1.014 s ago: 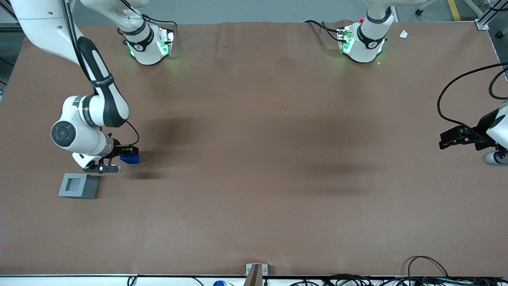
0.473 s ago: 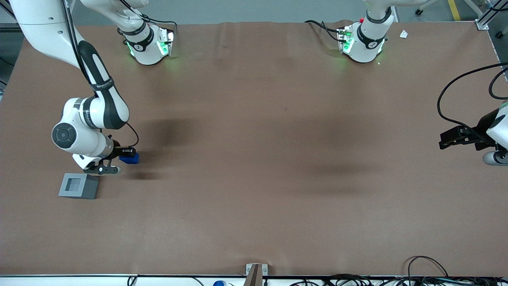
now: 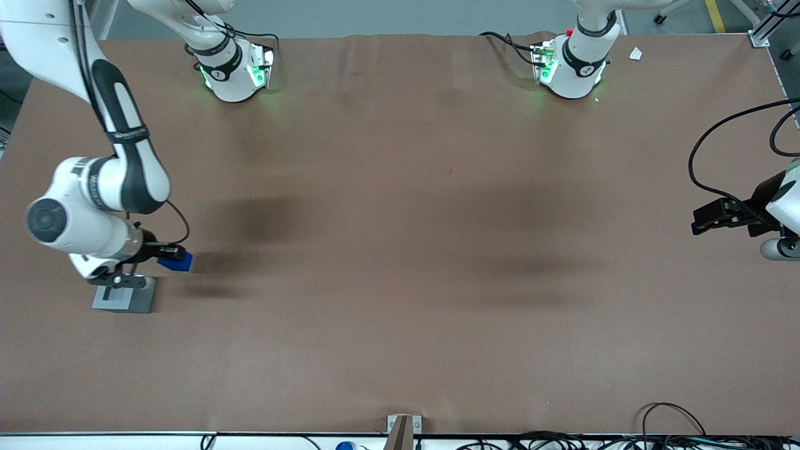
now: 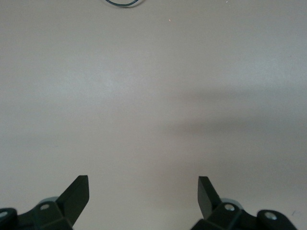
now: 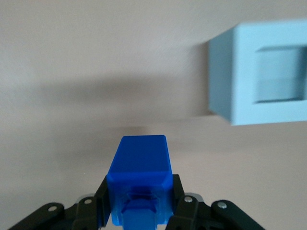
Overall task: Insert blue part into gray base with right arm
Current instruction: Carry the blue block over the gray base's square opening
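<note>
Carrying the blue part clamped between its fingers, the end effector has been swung toward the working arm's end of the desk over the last second, and the right arm has been brought along with it. The blue part is held clear of the desk surface, just beside the gray base and a little farther from the front camera than it. In the wrist view the blue part is seen gripped on both sides, with the gray base and its open socket now in sight but not yet lined up. The transport is judged nearly done; a short sideways correction and a descent are still needed before insertion.
</note>
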### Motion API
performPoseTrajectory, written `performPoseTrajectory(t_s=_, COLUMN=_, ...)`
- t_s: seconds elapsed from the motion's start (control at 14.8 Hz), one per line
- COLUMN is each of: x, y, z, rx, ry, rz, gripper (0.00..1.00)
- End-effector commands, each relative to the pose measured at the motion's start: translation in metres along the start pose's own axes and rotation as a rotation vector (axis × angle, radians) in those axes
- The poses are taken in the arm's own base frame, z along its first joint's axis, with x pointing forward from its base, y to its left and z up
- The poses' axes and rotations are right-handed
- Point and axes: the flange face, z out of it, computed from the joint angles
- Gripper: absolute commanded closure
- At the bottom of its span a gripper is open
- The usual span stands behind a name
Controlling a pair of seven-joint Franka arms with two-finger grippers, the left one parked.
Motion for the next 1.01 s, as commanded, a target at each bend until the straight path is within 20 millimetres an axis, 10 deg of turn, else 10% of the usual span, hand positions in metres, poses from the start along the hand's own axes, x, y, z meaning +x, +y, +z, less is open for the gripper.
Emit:
performPoseTrajectory(t_s=0.0, x=0.039, y=0.022, z=-0.026, rx=-0.002, ry=-0.02, rz=0.025, gripper=0.92)
performPoseTrajectory(t_s=0.27, x=0.08, y=0.04, z=-0.038, rx=-0.013, ry=-0.071, rz=0.029, gripper=0.94)
performPoseTrajectory(t_s=0.95, x=0.088, y=0.104, z=-0.028, rx=-0.001, ry=-0.062, rz=0.019, gripper=0.94)
